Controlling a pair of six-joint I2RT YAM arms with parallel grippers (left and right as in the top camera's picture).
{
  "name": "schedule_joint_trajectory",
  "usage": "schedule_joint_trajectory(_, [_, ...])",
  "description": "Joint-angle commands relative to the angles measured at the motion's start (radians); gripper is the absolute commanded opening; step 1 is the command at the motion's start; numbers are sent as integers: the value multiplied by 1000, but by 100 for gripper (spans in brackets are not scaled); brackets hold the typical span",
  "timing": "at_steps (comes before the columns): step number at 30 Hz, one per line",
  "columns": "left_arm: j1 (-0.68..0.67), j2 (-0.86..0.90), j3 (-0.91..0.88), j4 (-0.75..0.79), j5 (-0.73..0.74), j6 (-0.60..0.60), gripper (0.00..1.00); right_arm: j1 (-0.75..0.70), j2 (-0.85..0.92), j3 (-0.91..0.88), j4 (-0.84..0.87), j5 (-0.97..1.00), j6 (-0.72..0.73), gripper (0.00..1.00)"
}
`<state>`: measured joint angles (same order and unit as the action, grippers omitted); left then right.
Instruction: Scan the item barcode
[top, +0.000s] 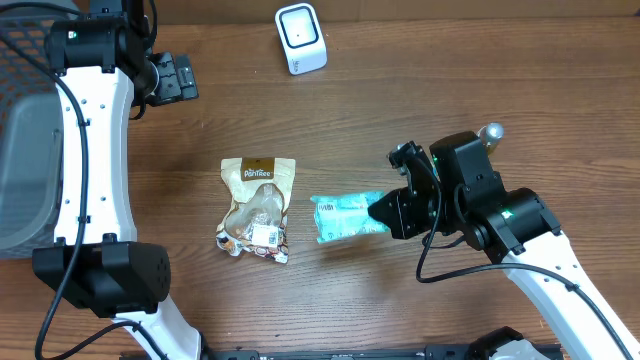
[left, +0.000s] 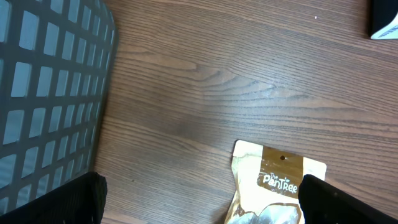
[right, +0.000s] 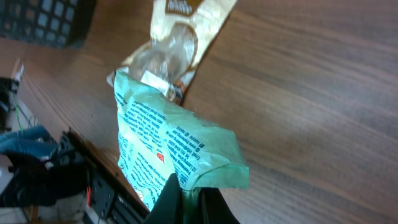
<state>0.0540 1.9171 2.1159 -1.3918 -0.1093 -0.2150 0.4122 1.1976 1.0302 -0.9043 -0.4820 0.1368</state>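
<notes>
Right fingers (top: 385, 212) pinching one end of green packet (top: 345, 217), just beside brown snack pouch (top: 256, 208) on bench (top: 450, 100). Left fingers (top: 172, 78) spread wide, near basket (top: 20, 150); white scanner (top: 301, 38) stands apart.

My jaws stand wide apart: one black fingertip (left: 65, 202) sits in the frame's corner at 7 o'clock, the other (left: 351, 202) at 5 o'clock, with part of a snack pouch between them and bare brown wood-grain desk (left: 236, 81). A grey plastic basket with a square grid wall (left: 50, 93) fills the side from 11 down to 8 o'clock and stands on the desk. A cream and brown snack pouch printed "PanTree" (left: 273, 177) lies flat at about 5 o'clock, its lower part cut off by the frame edge, just beside my right-hand fingertip. At 1 o'clock a dark, white-edged object (left: 387, 26) pokes in, too cropped to identify.
</notes>
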Motion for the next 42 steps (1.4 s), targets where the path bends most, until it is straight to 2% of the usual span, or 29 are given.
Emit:
schedule_joint_trajectory(1, [-7, -15, 12, 2, -2, -10, 99, -4, -21, 3, -24, -29, -42, 4])
schedule_joint_trajectory(42, [-8, -15, 12, 2, -2, -10, 100, -4, -20, 3, 9, -73, -41, 4])
